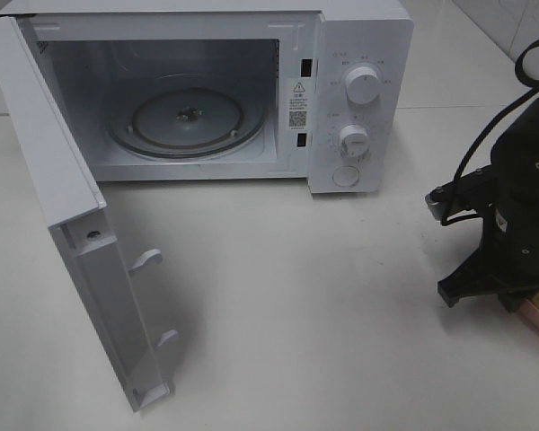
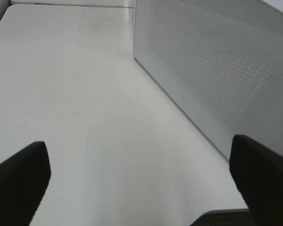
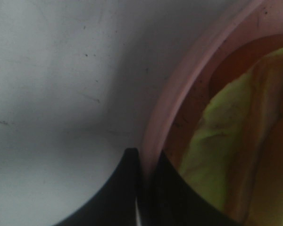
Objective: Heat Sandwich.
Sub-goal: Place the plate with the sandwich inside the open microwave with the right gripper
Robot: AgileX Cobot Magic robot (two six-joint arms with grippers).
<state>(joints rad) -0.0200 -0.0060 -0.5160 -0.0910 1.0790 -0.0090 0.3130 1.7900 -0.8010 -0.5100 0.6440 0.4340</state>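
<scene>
1. Presently, the right pincer [image 3: 146,162] is clamped together on the rim of the pink plate [image 3: 177,99], with one finger outside the rim and one inside it.
2. The sandwich [image 3: 217,141] lies on that plate, just inside the rim from the gripped spot. In the right wrist view it is blurred and shows only as pale yellow-green and tan layers.
3. In the high view the plate rests on the counter [image 1: 323,305] at the far right edge, well apart from the microwave [image 1: 377,45]. The right arm [image 1: 521,197] covers most of it, so only a sliver of pink rim shows.
4. The microwave stands at the back of the counter with its door [image 1: 72,224] swung wide open to the left.
5. The glass turntable [image 1: 189,121] lies flat on the cavity floor, in plain view through the opening.
6. On the control panel sit an upper knob [image 1: 364,87] and a lower knob [image 1: 353,139], with a round button [image 1: 345,176] just beneath them.
7. The left pincer [image 2: 137,155] has its fingers spread wide apart and grips nothing. It hangs over the counter near a white perforated panel [image 2: 217,70] of the microwave.
</scene>
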